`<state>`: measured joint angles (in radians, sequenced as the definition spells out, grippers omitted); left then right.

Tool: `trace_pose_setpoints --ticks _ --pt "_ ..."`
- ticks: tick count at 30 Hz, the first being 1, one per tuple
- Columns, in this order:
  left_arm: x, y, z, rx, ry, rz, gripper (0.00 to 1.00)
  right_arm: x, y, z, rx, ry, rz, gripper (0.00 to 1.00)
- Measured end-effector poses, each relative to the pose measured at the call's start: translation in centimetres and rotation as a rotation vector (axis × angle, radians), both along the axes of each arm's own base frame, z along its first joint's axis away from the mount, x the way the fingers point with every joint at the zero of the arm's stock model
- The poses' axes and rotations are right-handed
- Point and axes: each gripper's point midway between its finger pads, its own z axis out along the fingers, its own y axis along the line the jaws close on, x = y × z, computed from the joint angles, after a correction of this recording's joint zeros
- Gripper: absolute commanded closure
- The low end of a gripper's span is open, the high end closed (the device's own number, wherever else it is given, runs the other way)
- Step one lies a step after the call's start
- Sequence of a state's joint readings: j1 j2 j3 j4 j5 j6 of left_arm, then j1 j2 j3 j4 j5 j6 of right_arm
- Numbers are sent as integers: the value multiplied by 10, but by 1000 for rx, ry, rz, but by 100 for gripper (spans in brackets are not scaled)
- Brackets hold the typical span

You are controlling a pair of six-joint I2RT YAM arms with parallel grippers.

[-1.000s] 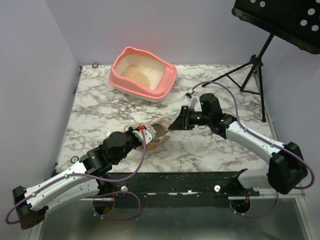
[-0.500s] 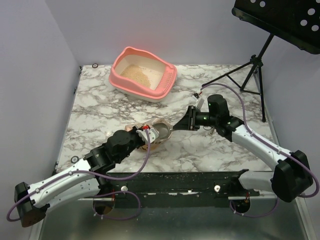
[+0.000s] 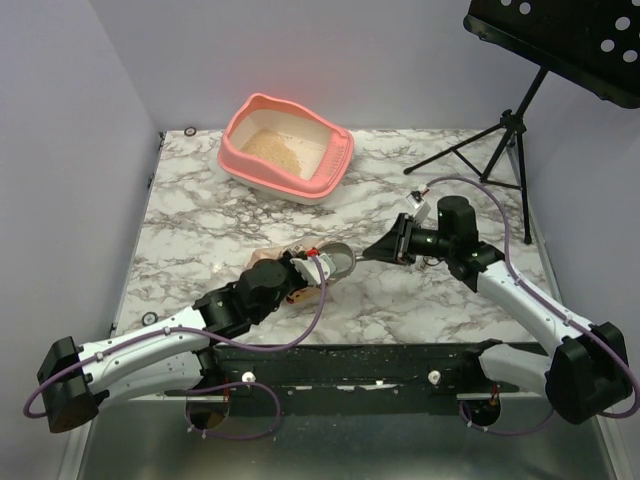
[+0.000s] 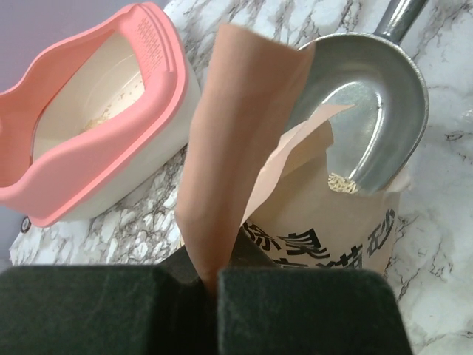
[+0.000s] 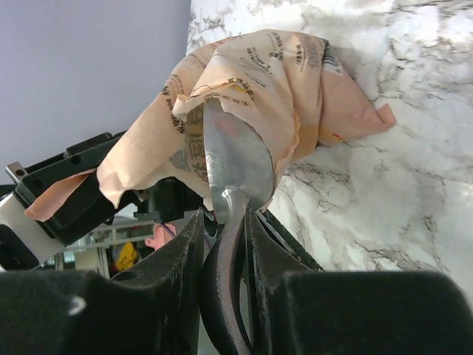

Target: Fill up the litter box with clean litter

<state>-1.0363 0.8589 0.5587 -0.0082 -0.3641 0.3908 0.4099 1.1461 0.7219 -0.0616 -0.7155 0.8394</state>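
The salmon-pink litter box (image 3: 288, 150) stands at the back of the marble table; it also shows at upper left in the left wrist view (image 4: 96, 133). Clean litter (image 3: 276, 150) lies as a thin beige layer inside it. A peach paper bag (image 3: 283, 264) with black print lies mid-table, and my left gripper (image 4: 214, 285) is shut on the bag's upright flap (image 4: 236, 133). My right gripper (image 5: 225, 229) is shut on the handle of a metal scoop (image 5: 236, 163). The scoop's bowl (image 4: 369, 103) rests at the bag's mouth with a few granules (image 4: 340, 183) in it.
A black music stand's tripod (image 3: 505, 135) stands at the back right, close to the right arm (image 3: 520, 295). A black rail (image 3: 350, 360) runs along the table's near edge. Bare marble (image 3: 200, 220) lies between bag and litter box.
Both arms have shifted to the right. The left gripper has dragged the bag rightward, and the right gripper has drawn back with the scoop, its bowl staying at the bag's mouth.
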Motion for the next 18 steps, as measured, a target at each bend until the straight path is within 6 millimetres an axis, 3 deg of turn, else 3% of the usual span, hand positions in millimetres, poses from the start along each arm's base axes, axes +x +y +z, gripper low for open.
trace_pose_setpoints --ticks 5,18 --pt "0 -2 2 -16 -23 13 100 3 -17 -11 14 33 -43 99" --pt "-6 -4 -5 -54 -39 -18 100 -14 -25 -43 195 15 -17 99"
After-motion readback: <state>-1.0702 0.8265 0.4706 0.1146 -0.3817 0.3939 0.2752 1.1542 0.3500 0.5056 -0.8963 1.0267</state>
